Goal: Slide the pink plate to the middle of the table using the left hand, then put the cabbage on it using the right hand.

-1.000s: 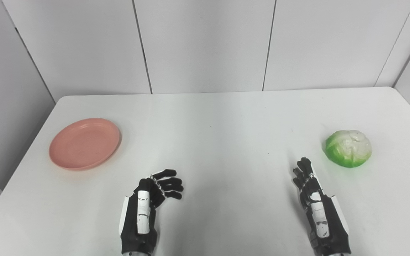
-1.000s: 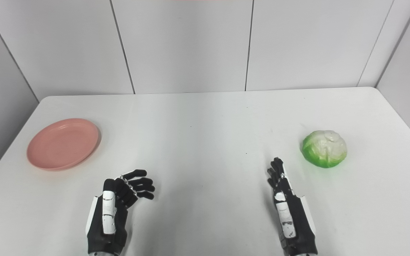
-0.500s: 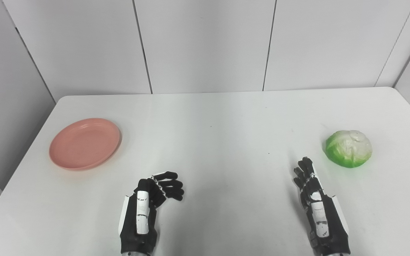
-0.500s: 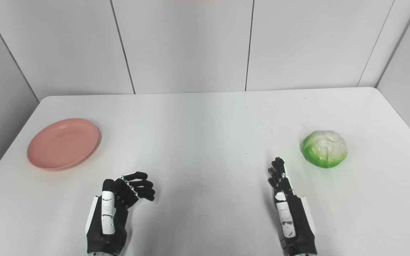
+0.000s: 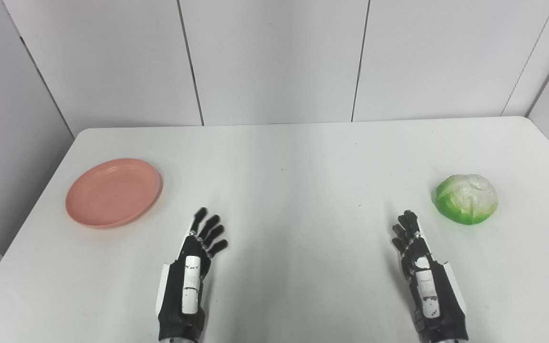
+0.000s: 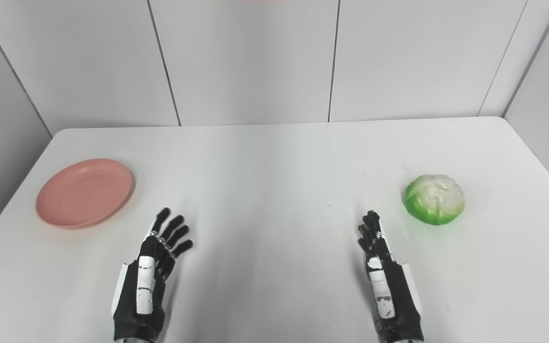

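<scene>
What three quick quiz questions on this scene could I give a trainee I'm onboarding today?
1. True or false: the cabbage lies on the plate.
2. Which robot hand is nearer the plate: A) left robot hand B) right robot hand?
3. Fill in: both robot hands hold ____.

Key: 1 false, they lie far apart on the table; 2 A; 3 nothing.

The pink plate (image 5: 113,192) at nine o'clock looks like smooth matt plastic. The cabbage (image 5: 467,198) at three o'clock has a crinkled, faintly glossy skin. The table (image 5: 293,162) top is smooth, softly sheened white.
</scene>
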`<state>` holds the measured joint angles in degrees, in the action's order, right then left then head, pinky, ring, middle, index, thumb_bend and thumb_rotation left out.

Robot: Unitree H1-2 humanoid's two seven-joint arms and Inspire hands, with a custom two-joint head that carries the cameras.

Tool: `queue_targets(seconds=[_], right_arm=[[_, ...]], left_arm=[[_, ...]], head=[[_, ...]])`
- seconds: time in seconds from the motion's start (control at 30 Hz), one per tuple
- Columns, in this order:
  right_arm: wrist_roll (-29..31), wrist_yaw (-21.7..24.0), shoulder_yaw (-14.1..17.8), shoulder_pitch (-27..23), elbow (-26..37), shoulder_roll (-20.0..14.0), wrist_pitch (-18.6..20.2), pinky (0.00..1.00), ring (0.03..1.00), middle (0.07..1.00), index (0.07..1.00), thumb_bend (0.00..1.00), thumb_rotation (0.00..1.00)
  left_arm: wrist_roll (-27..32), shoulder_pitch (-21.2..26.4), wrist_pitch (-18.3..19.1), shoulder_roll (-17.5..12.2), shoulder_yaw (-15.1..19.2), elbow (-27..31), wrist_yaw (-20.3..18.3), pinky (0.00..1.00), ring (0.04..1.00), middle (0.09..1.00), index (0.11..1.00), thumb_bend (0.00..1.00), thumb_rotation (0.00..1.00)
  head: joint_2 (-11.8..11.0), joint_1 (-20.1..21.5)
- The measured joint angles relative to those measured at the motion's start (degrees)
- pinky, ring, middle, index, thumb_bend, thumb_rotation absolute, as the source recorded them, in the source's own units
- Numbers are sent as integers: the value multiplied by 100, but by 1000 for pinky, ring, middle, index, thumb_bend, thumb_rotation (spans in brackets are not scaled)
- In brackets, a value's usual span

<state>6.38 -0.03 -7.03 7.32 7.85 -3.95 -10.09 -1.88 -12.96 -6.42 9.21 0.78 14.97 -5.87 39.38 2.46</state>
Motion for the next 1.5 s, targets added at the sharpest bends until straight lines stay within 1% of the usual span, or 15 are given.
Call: queue_targets(seconds=[0.17,0.2,0.33,0.4,0.43,0.5,0.57,0.63,0.67,0.7,0.83,0.93,1.1,1.3,1.5], right_arm=[[157,65,26,0,-8,-18,-3,1000,990,1000,1000,842,1000],[190,82,36,0,-19,-23,-14,1000,988,1000,1000,839,1000],[340,241,119,-1,-175,-55,-321,1000,990,1000,1000,830,1000],[403,326,190,-7,-289,-72,-520,1000,996,1000,1000,830,1000],[440,359,221,-12,-363,-79,-602,1000,996,1000,1000,830,1000],[482,460,298,-33,-491,-94,-775,1000,999,1000,1000,835,1000],[547,536,360,-68,-609,-104,-937,1000,1000,1000,1000,844,1000],[587,596,410,-105,-735,-112,-1095,1000,1000,1000,1000,846,1000],[600,618,430,-124,-781,-115,-1159,1000,1000,1000,1000,846,1000],[607,642,448,-136,-816,-119,-1182,1000,1000,1000,1000,846,1000],[632,731,488,-175,-926,-126,-1286,1000,1000,1000,1000,841,1000],[679,823,515,-207,-1010,-125,-1361,1000,1000,1000,1000,831,1000],[723,922,549,-260,-1161,-119,-1531,1000,1000,1000,1000,824,1000],[745,968,565,-310,-1311,-80,-1742,1000,1000,1000,1000,833,1000],[705,972,584,-365,-1391,-52,-1744,1000,1000,1000,1000,841,1000]], left_arm=[[-157,0,-154,18,-74,-143,95,1000,991,1000,1000,834,1000],[-185,-2,-156,24,-99,-188,117,1000,989,1000,1000,834,1000],[-346,-12,-241,61,-221,-323,321,996,978,1000,1000,823,1000],[-447,-18,-349,93,-272,-467,442,995,977,1000,1000,816,1000],[-493,-18,-407,94,-293,-522,482,995,977,1000,1000,816,1000],[-602,-18,-495,95,-339,-638,575,974,974,996,1000,806,1000],[-702,-16,-666,96,-390,-744,675,963,969,989,996,797,1000],[-723,-14,-803,96,-416,-816,733,965,972,990,994,794,1000],[-726,-12,-851,96,-430,-842,775,966,973,990,994,792,999],[-727,-11,-894,96,-439,-864,800,967,975,990,993,789,997],[-757,4,-1142,96,-463,-1011,912,961,973,988,985,770,996],[-811,39,-1346,97,-466,-1191,979,940,963,981,973,738,993],[-826,96,-1714,98,-464,-1446,1093,917,953,973,962,718,993],[-814,139,-1922,94,-440,-1601,1137,921,949,969,958,711,995],[-743,178,-2039,86,-403,-1703,1137,903,933,954,942,729,974]], head=[[-176,-378],[-298,-630],[-431,-879],[-675,-1203],[-677,-1204],[-913,-1388],[-931,-1397],[-1141,-1511],[-1143,-1512],[-1247,-1564],[-1345,-1608],[-1625,-1740],[-1775,-1732],[-2030,-1652],[-2109,-1635]])
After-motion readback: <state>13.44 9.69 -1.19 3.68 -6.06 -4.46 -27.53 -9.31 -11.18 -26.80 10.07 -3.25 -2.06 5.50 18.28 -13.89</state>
